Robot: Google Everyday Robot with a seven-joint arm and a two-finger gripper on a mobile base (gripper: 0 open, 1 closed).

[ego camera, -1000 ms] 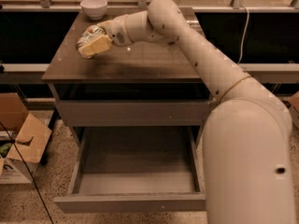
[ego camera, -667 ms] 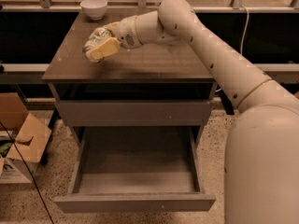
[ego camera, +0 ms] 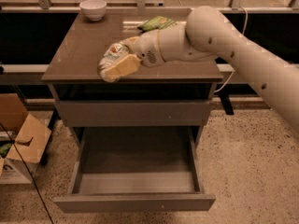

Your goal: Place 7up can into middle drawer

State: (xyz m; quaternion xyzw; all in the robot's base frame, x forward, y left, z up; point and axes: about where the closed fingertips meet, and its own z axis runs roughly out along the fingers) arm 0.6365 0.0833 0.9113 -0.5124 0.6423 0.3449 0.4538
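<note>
The 7up can [ego camera: 110, 59], silvery-white and green with a red spot, lies tilted in my gripper [ego camera: 117, 65] just above the front left part of the brown cabinet top [ego camera: 74, 55]. The gripper is shut on the can, with a tan finger [ego camera: 125, 66] across its lower side. My white arm [ego camera: 210, 31] reaches in from the right. The middle drawer [ego camera: 134, 202] is pulled out wide open below, directly under the can, its grey floor bare.
A white bowl [ego camera: 93, 8] stands at the back left of the top and a green crisp bag [ego camera: 156, 22] lies behind the gripper. The other grey drawer front [ego camera: 133, 113] is closed above the open drawer. A cardboard box [ego camera: 21, 143] sits on the floor at left.
The gripper has carried the can from the back left of the top forward to its front edge, over the open drawer. The drawer has stayed open.
</note>
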